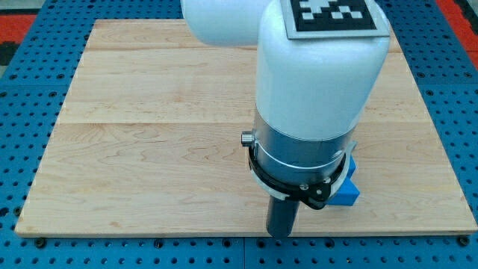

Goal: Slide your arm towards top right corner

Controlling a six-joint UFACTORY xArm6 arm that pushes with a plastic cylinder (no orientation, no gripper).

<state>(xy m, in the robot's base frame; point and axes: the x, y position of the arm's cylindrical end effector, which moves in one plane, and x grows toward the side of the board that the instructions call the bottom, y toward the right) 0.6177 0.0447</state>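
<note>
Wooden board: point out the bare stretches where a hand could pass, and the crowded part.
The wooden board is bare across the view's left and along its right edge. It is crowded at bottom centre-right: my tip stands there, the blue block just right of it, partly hidden by the arm.

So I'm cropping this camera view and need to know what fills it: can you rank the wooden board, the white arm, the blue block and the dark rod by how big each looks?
1. wooden board
2. white arm, enlarged by nearness to the camera
3. dark rod and blue block: both look small and partly hidden, so unranked. My tip sits to the block's left.
</note>
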